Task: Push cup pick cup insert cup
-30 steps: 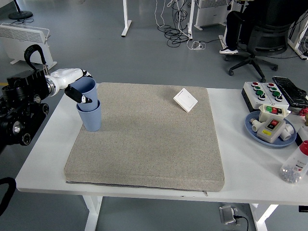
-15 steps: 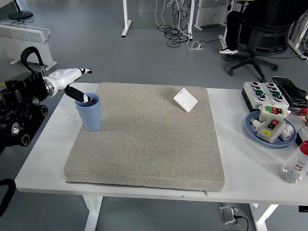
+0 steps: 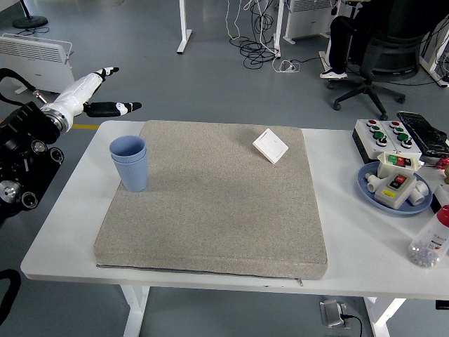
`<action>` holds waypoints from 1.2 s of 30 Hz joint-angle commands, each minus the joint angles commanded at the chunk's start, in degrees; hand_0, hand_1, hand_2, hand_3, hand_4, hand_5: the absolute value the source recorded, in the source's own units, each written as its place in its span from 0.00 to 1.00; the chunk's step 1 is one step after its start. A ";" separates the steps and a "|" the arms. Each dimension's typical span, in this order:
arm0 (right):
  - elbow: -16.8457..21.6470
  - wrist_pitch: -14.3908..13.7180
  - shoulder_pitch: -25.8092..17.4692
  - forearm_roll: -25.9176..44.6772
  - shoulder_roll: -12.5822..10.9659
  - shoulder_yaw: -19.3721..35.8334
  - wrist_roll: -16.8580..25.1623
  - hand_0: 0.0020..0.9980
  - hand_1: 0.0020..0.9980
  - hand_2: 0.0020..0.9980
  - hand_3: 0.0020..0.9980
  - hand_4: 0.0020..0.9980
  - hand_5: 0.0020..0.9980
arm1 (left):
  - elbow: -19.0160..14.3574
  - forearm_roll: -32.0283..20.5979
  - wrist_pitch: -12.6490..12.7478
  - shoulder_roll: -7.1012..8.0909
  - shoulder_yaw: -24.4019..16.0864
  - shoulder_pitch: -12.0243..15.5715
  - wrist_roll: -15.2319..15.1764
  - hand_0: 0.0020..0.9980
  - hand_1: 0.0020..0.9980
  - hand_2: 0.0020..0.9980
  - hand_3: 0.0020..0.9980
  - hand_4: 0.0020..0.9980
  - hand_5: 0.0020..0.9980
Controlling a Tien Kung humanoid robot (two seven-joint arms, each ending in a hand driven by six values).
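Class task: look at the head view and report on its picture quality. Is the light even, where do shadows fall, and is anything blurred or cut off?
Head view: light is soft and even, no glare on the white table; the nested blue cups are sharp, with little shadow on the grey mat; the left hand looks sharp; the bottle is cropped at the right edge.

Beyond my white table (image 3: 351, 260): grey glossy floor (image 3: 210, 77), white panel heater (image 3: 35, 53) far left, tangled black cables (image 3: 256, 45), white desk legs (image 3: 184, 28), black wheeled office chair (image 3: 375, 63) far right.
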 joint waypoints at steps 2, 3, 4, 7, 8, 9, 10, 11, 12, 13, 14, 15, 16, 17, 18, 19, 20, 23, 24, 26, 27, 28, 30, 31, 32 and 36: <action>0.00 -0.03 0.02 -0.20 0.00 0.26 0.00 0.75 0.63 0.63 0.56 0.07 0.45 | -2.48 -4.47 2.11 0.08 -1.05 1.74 0.96 0.87 0.89 1.00 0.99 0.73 0.84; 0.00 -0.03 0.03 -0.24 0.00 0.34 0.00 0.75 0.63 0.63 0.56 0.07 0.45 | -3.18 -7.08 2.72 0.01 -1.39 2.22 1.29 0.79 0.82 0.93 0.92 0.66 0.97; 0.00 -0.05 0.05 -0.27 0.01 0.48 0.02 0.75 0.63 0.63 0.56 0.07 0.45 | -5.08 -9.68 5.15 -0.25 -2.33 3.57 2.27 0.79 0.82 0.93 0.92 0.66 0.97; 0.00 -0.08 0.08 -0.27 0.10 0.74 0.07 0.75 0.63 0.63 0.56 0.07 0.45 | -10.51 -17.13 11.04 -1.06 -4.85 7.46 3.04 0.79 0.82 0.93 0.92 0.66 0.97; 0.00 -0.07 0.08 -0.26 0.11 0.76 0.08 0.75 0.63 0.63 0.56 0.07 0.45 | -11.88 -19.37 11.71 -1.22 -5.62 8.46 2.98 0.79 0.82 0.93 0.92 0.66 0.97; 0.00 -0.07 0.11 -0.27 0.13 0.81 0.11 0.75 0.63 0.62 0.56 0.07 0.45 | -13.16 -21.48 11.95 -1.48 -6.55 9.47 2.55 0.78 0.82 0.91 0.91 0.65 1.00; 0.00 -0.07 0.12 -0.28 0.14 0.86 0.13 0.75 0.63 0.62 0.56 0.07 0.45 | -14.74 -23.72 12.05 -1.68 -7.72 10.72 2.18 0.78 0.82 0.91 0.91 0.65 1.00; 0.00 -0.07 0.13 -0.26 0.16 0.92 0.16 0.75 0.63 0.62 0.56 0.07 0.45 | -16.37 -26.32 11.83 -2.00 -9.01 12.08 1.66 0.78 0.82 0.91 0.91 0.65 1.00; 0.00 -0.06 0.11 -0.26 0.18 1.01 0.19 0.75 0.63 0.62 0.56 0.07 0.45 | -18.06 -28.56 11.49 -2.34 -10.53 13.67 1.35 0.78 0.82 0.91 0.91 0.65 1.00; 0.00 -0.06 0.07 -0.27 0.20 1.11 0.21 0.75 0.63 0.62 0.56 0.07 0.45 | -20.24 -31.16 11.11 -2.68 -12.25 15.68 1.20 0.78 0.82 0.91 0.91 0.65 1.00; 0.00 -0.06 0.06 -0.27 0.21 1.13 0.22 0.75 0.63 0.62 0.56 0.07 0.45 | -21.18 -33.40 11.02 -2.75 -12.83 16.47 1.17 0.78 0.82 0.91 0.91 0.65 1.00; 0.00 -0.06 0.03 -0.18 0.26 1.22 0.28 0.75 0.63 0.62 0.56 0.07 0.44 | -22.86 -36.01 10.44 -3.16 -14.23 18.15 1.41 0.79 0.82 0.90 0.90 0.65 1.00; 0.00 -0.07 0.00 -0.27 0.30 1.43 0.30 0.75 0.63 0.62 0.56 0.07 0.44 | -24.64 -38.24 9.73 -3.54 -15.45 20.01 1.85 0.79 0.82 0.90 0.90 0.65 1.00; 0.00 -0.07 -0.01 -0.34 0.33 1.57 0.31 0.75 0.63 0.62 0.56 0.07 0.44 | -26.17 -40.85 9.27 -3.78 -16.37 21.74 2.13 0.79 0.82 0.90 0.90 0.65 1.00; 0.00 -0.05 -0.03 -0.44 0.34 1.69 0.36 0.75 0.63 0.62 0.56 0.07 0.44 | -27.96 -43.45 8.20 -4.39 -17.56 23.79 2.79 0.79 0.82 0.90 0.90 0.65 1.00; 0.00 -0.05 -0.03 -0.47 0.34 1.72 0.37 0.75 0.63 0.62 0.56 0.07 0.44 | -28.75 -45.69 7.88 -4.56 -17.92 24.98 2.98 0.79 0.82 0.90 0.90 0.65 1.00; 0.00 -0.07 -0.06 -0.71 0.39 1.99 0.39 0.75 0.63 0.62 0.56 0.07 0.44 | -30.20 -47.92 6.93 -5.00 -18.60 26.82 3.35 0.79 0.82 0.90 0.90 0.65 1.00; 0.00 -0.07 -0.18 -0.83 0.46 2.32 0.50 0.75 0.63 0.62 0.56 0.07 0.45 | -34.40 -55.37 4.36 -6.48 -19.62 32.95 4.68 0.80 0.82 0.89 0.87 0.65 1.00; 0.00 -0.07 -0.19 -0.83 0.47 2.34 0.50 0.75 0.63 0.62 0.56 0.07 0.45 | -34.88 -57.61 4.07 -6.63 -19.70 34.13 4.82 0.80 0.82 0.89 0.87 0.65 1.00; 0.00 -0.06 -0.26 -0.86 0.47 2.49 0.54 0.75 0.63 0.62 0.56 0.07 0.45 | -36.75 -62.45 2.84 -7.97 -20.16 37.53 4.93 0.80 0.82 0.89 0.87 0.65 1.00; 0.00 -0.06 -0.30 -0.82 0.50 2.59 0.56 0.75 0.63 0.62 0.56 0.07 0.45 | -37.47 -64.89 2.33 -8.74 -20.33 39.14 4.84 0.81 0.82 0.90 0.86 0.65 1.00; 0.00 -0.07 -0.34 -0.76 0.54 2.70 0.59 0.75 0.63 0.62 0.56 0.07 0.45 | -38.23 -65.96 1.76 -9.71 -20.57 40.82 4.69 0.81 0.82 0.90 0.86 0.65 1.00; 0.00 -0.05 -0.44 -0.74 0.58 2.85 0.60 0.75 0.63 0.62 0.56 0.07 0.45 | -39.41 -64.93 0.70 -12.49 -21.55 44.34 4.31 0.81 0.82 0.90 0.86 0.65 1.00; 0.00 -0.05 -0.48 -0.74 0.58 2.89 0.60 0.75 0.63 0.62 0.56 0.07 0.45 | -39.74 -64.49 0.33 -13.98 -22.04 46.06 4.16 0.81 0.82 0.90 0.86 0.65 1.00; 0.00 -0.05 -0.50 -0.74 0.59 2.93 0.60 0.75 0.63 0.62 0.56 0.07 0.45 | -39.91 -64.24 0.29 -14.91 -22.39 47.22 3.97 0.81 0.82 0.90 0.86 0.65 1.00; 0.00 -0.03 -0.54 -0.95 0.58 2.82 0.49 0.75 0.63 0.62 0.56 0.07 0.44 | -41.28 -64.73 1.22 -16.85 -22.15 52.01 2.75 0.81 0.83 0.90 0.87 0.66 1.00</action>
